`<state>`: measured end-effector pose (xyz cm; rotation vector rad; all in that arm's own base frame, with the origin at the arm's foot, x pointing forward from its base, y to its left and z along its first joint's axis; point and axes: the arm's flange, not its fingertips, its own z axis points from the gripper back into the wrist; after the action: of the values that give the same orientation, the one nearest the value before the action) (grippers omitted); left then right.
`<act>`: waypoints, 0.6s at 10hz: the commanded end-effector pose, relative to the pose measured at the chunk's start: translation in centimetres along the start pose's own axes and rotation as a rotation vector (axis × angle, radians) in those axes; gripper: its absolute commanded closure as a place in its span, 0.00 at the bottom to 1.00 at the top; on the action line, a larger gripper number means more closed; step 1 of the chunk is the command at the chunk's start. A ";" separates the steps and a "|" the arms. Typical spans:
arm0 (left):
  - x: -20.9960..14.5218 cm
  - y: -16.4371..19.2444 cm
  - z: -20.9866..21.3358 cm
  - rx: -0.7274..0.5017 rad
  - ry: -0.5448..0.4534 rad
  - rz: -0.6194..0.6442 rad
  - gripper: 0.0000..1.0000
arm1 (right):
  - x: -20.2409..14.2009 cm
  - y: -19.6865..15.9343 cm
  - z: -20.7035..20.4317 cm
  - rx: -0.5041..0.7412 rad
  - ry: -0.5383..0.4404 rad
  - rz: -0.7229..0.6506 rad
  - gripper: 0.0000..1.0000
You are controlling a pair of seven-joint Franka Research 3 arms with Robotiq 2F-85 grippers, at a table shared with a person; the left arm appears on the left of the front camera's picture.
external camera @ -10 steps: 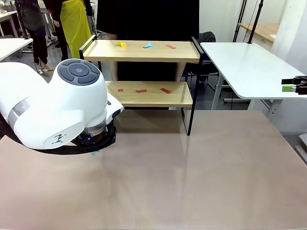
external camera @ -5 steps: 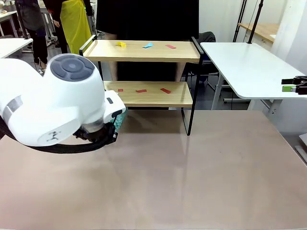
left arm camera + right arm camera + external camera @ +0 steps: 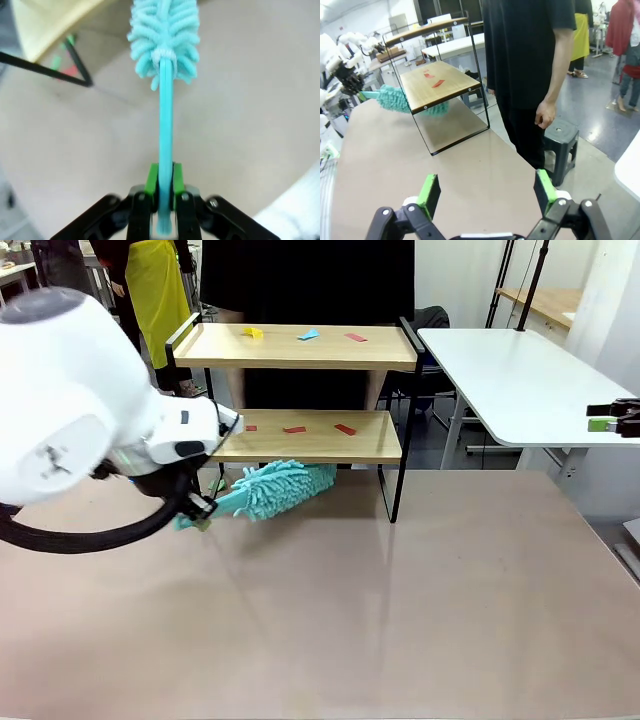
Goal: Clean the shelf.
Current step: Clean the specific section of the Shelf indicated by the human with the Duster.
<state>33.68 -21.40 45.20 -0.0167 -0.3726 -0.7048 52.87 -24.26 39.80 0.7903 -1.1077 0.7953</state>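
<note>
Upward and toward the upper left of the front view is where the left arm (image 3: 80, 390) has swung since the earlier frame, uncovering a teal duster (image 3: 275, 488) at centre left. Its fluffy head sits just below the front edge of the lower board. The left gripper (image 3: 165, 180) has its fingers clamped on the duster's handle. At upper centre stands the shelf (image 3: 300, 347), at the far side of the tan table (image 3: 400, 620), with yellow, blue and red scraps (image 3: 308, 335) on its top board and red ones on the lower. A person (image 3: 310, 280) in black stands behind it. At the right edge, the right gripper (image 3: 487, 192) has its fingers spread wide, holding nothing.
</note>
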 end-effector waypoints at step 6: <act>-8.8 5.5 12.2 -0.006 0.320 -0.420 0.86 | 0.2 0.2 -0.1 -0.001 -0.001 0.004 0.00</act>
<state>27.02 -10.86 52.07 0.1409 -0.0723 -1.0123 52.87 -24.27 39.80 0.7903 -1.1077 0.7952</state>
